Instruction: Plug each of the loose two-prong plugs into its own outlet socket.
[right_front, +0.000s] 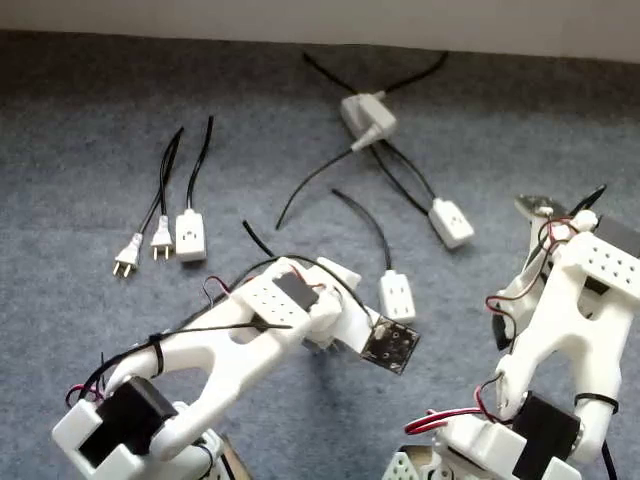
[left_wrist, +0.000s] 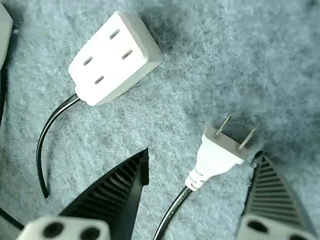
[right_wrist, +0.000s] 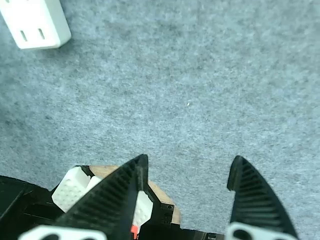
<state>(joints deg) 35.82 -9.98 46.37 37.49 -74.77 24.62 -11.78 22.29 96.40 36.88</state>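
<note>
A loose white two-prong plug (left_wrist: 220, 147) on a black cord lies on the grey carpet between the fingers of my left gripper (left_wrist: 202, 155), which is open and not touching it. Just beyond it lies a white outlet socket (left_wrist: 115, 57), slots facing up, also seen past the left arm (right_front: 290, 310) as the socket (right_front: 397, 295). Two more loose plugs (right_front: 143, 248) lie at the far left beside another socket (right_front: 190, 232). My right gripper (right_wrist: 190, 159) stands open over bare carpet, with one socket (right_wrist: 35, 22) farther off.
A fourth socket (right_front: 451, 222) lies at the right. At the back, a socket (right_front: 367, 115) appears to have a plug in it. Black cords cross the carpet between them. The right arm (right_front: 570, 300) stands folded near its base (right_wrist: 100, 192).
</note>
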